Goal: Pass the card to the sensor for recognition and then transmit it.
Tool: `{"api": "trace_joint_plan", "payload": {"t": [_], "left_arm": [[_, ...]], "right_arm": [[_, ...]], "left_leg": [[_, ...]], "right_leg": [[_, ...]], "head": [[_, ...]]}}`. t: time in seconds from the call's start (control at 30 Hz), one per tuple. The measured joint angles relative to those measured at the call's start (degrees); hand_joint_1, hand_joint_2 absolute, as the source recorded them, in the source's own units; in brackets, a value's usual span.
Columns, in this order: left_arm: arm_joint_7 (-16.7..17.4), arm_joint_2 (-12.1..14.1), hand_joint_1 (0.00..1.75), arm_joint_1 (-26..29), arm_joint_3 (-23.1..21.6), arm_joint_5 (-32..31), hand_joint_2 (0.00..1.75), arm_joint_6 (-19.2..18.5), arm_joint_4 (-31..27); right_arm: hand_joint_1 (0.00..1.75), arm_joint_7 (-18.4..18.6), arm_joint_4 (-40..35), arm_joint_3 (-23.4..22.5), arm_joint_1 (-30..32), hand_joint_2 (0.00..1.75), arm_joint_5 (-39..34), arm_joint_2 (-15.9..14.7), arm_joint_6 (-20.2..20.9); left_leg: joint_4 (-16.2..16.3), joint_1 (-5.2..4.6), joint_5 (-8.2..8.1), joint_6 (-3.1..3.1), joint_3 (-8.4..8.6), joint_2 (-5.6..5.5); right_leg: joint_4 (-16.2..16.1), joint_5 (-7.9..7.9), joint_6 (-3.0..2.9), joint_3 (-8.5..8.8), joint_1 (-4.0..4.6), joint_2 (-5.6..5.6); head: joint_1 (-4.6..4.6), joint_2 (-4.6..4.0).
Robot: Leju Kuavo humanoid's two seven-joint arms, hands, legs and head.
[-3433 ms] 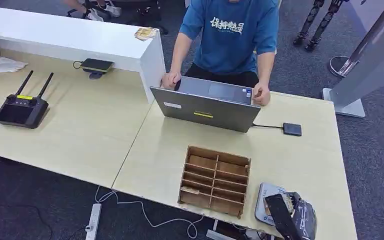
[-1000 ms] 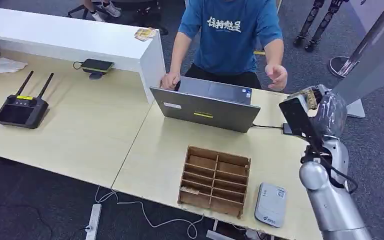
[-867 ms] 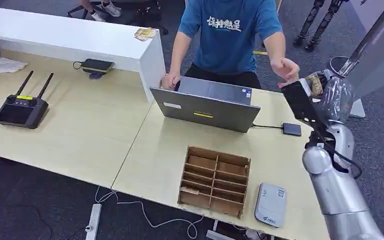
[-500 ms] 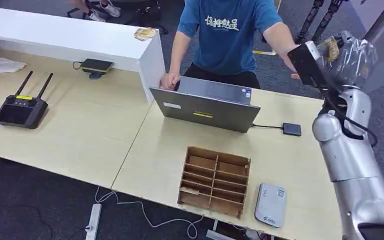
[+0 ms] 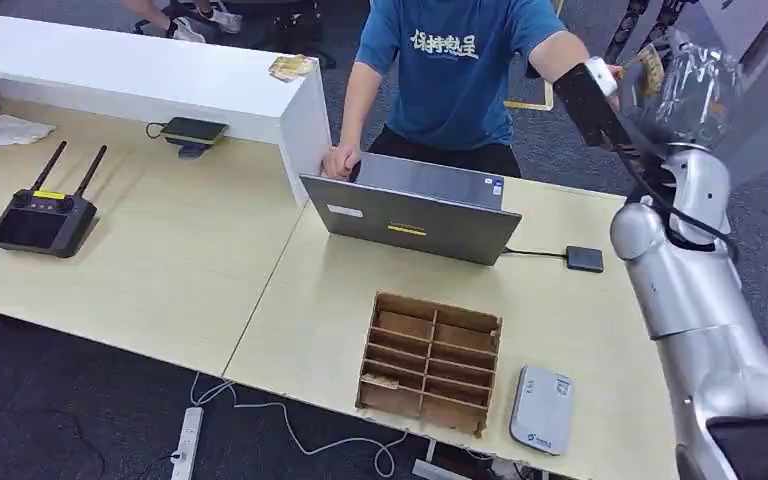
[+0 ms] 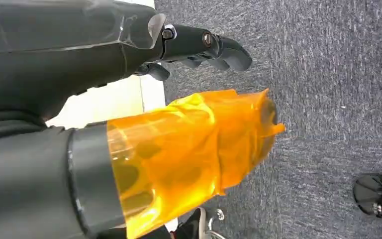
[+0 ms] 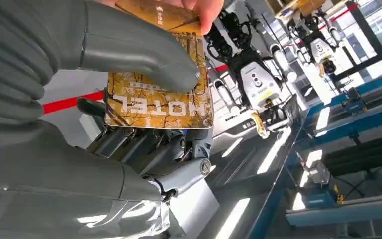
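Observation:
My right hand (image 5: 695, 85) is raised high at the far right, beyond the table's back edge. In the right wrist view the right hand (image 7: 104, 164) pinches a gold hotel card (image 7: 159, 102) between thumb and fingers. A person's fingertips (image 7: 201, 10) also hold the card's far end. In the head view the card (image 5: 648, 68) shows as a small gold patch by the person's outstretched arm (image 5: 560, 50). The grey card sensor (image 5: 541, 408) lies on the table near its front edge. My left hand (image 6: 129, 64) hangs over carpet, fingers apart, holding nothing.
A person in a blue shirt (image 5: 455, 70) sits behind an open laptop (image 5: 410, 215). A wooden slotted box (image 5: 430, 360) sits mid-table beside the sensor. A small black box (image 5: 584, 259) is cabled to the laptop. A black remote (image 5: 45, 215) lies far left, by a white counter (image 5: 160, 80).
My right arm has lifted the card from the sensor at the table's front up and back to the person. The person's hand left the laptop and reached to the card.

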Motion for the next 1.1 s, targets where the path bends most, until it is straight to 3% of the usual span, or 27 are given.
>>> {"api": "trace_joint_plan", "payload": {"t": [0.37, 0.4, 0.43, 1.1], "left_arm": [[-0.04, 0.52, 0.00, -0.11, 0.00, 0.00, 0.00, 0.22, 1.38], [-0.04, 0.52, 0.00, -0.10, 0.00, 0.00, 0.00, 0.24, 1.44], [-0.04, 0.52, 0.00, -0.11, 0.00, 0.00, 0.00, 0.27, 1.55], [-0.35, 0.46, 0.00, -0.10, 0.00, -0.31, 0.00, 0.37, 1.86]], "right_arm": [[1.75, 0.13, 2.23, 0.33, 0.06, 1.75, -0.04, 1.09, -0.33], [0.17, 0.11, 2.36, 0.33, 0.08, 1.75, -0.06, 1.14, -0.42], [0.00, 0.00, 2.52, 0.35, 0.13, 1.75, -0.07, 1.16, -0.48], [0.00, -3.17, 1.25, 0.20, 3.02, 1.75, 2.14, 1.31, -4.00]], "left_leg": [[0.00, 0.00, 0.00, 0.00, 0.00, -0.01], [0.00, 0.00, 0.00, 0.00, 0.00, -0.01], [0.00, 0.00, 0.00, 0.00, 0.00, -0.01], [0.00, 0.00, 0.00, 0.00, 0.00, 0.00]], "right_leg": [[0.00, 0.00, 0.00, -0.01, 0.00, -0.01], [0.00, 0.00, 0.00, -0.01, 0.00, -0.01], [0.00, 0.00, 0.00, -0.01, 0.00, 0.00], [0.00, 0.00, 0.00, -0.02, 0.00, 0.01]], "head": [[0.00, 0.00], [0.00, 0.00], [0.00, 0.00], [0.00, 0.00]]}}
